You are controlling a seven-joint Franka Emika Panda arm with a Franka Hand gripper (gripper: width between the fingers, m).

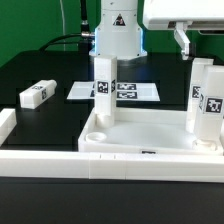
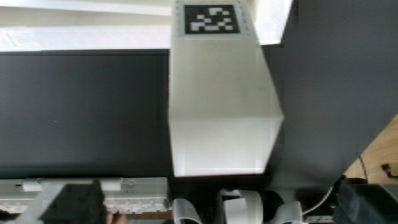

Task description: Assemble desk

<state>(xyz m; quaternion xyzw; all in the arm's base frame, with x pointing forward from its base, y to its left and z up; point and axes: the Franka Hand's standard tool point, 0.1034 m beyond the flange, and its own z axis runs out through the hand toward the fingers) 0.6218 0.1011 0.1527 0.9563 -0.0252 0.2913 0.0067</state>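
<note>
The white tabletop tray (image 1: 150, 135) lies rim-up at the front. Three white leg blocks stand upright in it, one at its left back corner (image 1: 105, 85) and two at its right corners (image 1: 205, 100), each with a square tag. A fourth leg block (image 1: 35, 95) lies loose on the black table at the exterior view's left. My gripper (image 1: 184, 45) hangs just above one right leg's top and about in line with it, open and clear of it. In the wrist view that leg (image 2: 222, 110) fills the middle, beyond my gripper (image 2: 214, 206).
The marker board (image 1: 135, 91) lies flat behind the tray. White border rails run along the table's left side (image 1: 6, 125) and front edge (image 1: 40, 160). The arm's white base (image 1: 118, 35) stands at the back.
</note>
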